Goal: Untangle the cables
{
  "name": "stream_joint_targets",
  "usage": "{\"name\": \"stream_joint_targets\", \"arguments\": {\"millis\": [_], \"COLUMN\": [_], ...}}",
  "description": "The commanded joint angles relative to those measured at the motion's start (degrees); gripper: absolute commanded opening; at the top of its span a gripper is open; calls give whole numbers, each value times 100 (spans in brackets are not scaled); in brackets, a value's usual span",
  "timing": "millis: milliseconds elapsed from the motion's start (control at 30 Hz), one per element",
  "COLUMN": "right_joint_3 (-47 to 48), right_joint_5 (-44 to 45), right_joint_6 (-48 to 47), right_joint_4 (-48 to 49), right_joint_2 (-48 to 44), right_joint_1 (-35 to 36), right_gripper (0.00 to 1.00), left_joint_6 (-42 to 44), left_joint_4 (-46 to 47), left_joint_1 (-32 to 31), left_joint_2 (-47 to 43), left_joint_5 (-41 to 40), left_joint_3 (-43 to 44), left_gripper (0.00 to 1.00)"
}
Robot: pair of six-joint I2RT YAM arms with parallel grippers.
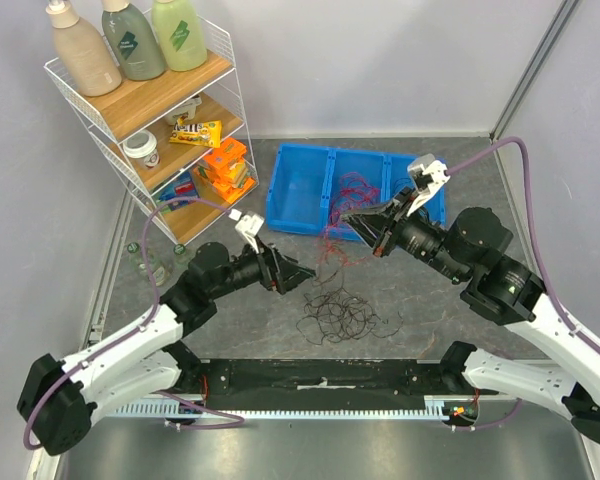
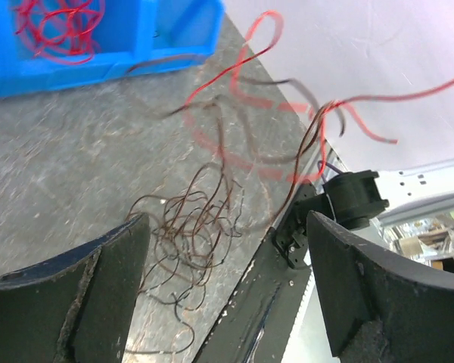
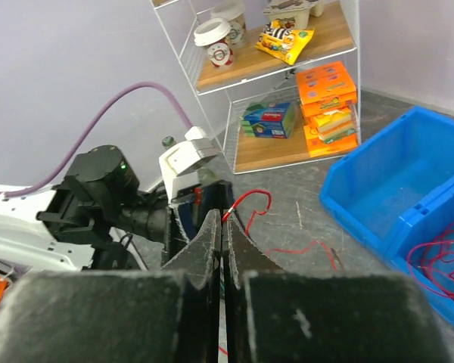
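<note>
Grey desk [image 1: 430, 320] w/ wire shelf rack [image 1: 160, 95] back-left & blue bin [image 1: 298, 226] rear centre; both arms reach in over the middle. L fingers [image 1: 300, 272] stand wide, nothing in them, poised just up-left of the black clump [image 1: 340, 315], which lies loose on the desk in front of the bin. R fingers [image 3: 225, 227] are pressed tight together. A red strand [image 3: 246, 200] shows right at their tips, so prob. pinched there, and red loops [image 1: 332, 235] dangle below them by the bin's near wall, w/ some black mixed in. More red cables [image 1: 355, 185] sit in the bin's middle compartment. Step in hand, I'd say: parting red from black, R doing the lifting. Next: L should close on the black strands hanging in front of it, so R can draw the red free w/o dragging the lot.
</note>
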Motion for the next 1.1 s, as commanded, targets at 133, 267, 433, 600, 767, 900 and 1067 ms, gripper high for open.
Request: {"name": "stream_joint_targets", "arguments": {"millis": [133, 267, 433, 600, 767, 900, 1067], "right_joint_3": [98, 115, 299, 449, 493, 555, 739], "right_joint_5": [-421, -421, -123, 18, 580, 1160, 1924], "right_joint_6": [373, 417, 268, 127, -92, -373, -760], "right_joint_4": [424, 460, 407, 451, 416, 232, -67], "right_joint_2": [-172, -278, -471, -726, -1112, -1385, -1421], "right_joint_1": [21, 30, 21, 21, 30, 21, 30], "right_gripper": [0, 0, 0, 0, 0, 0, 0], "left_joint_6": [686, 528, 265, 159, 238, 238, -208], "left_joint_4": [896, 800, 676, 616, 45, -588, -1737], "left_joint_1": [-744, -868, -877, -886, -877, -860, -825], "left_joint_2": [1174, 1773, 2020, 1932, 1730, 1580, 1317], "left_joint_5": [383, 286, -21, -285, -855, -1576, -2752], "left_joint_3": [871, 1039, 653, 230, 63, -24, -69], "left_gripper": [88, 64, 39, 2, 2, 2, 2]}}
